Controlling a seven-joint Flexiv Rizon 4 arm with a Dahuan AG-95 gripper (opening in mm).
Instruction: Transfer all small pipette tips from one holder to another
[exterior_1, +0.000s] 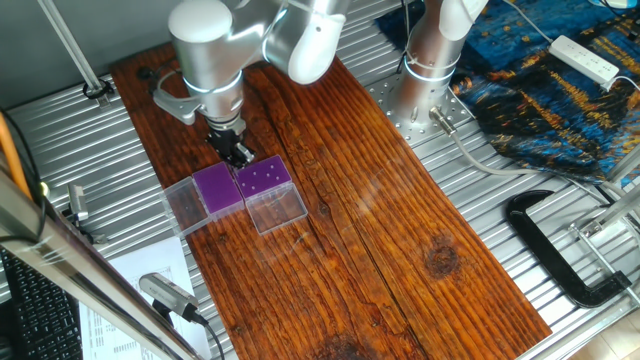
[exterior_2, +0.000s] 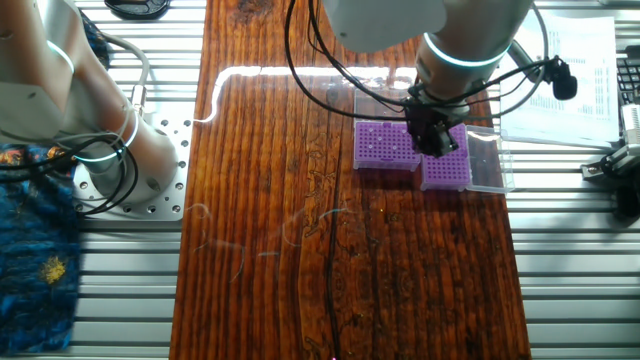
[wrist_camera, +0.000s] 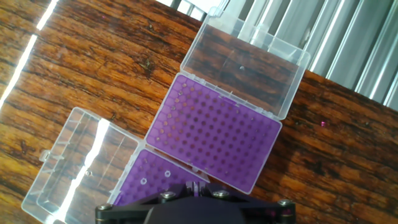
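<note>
Tool (exterior_1: 237, 152) above unlabelled purple holders (exterior_1: 245, 187)

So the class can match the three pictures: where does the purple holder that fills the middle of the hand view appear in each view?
One fixed view: the holder is the left one of the pair, its clear lid to its left.
The other fixed view: right of the pair, lid to its right.
Hand view: centre, lid above it.
Shared landmark: the second holder beside it.
</note>
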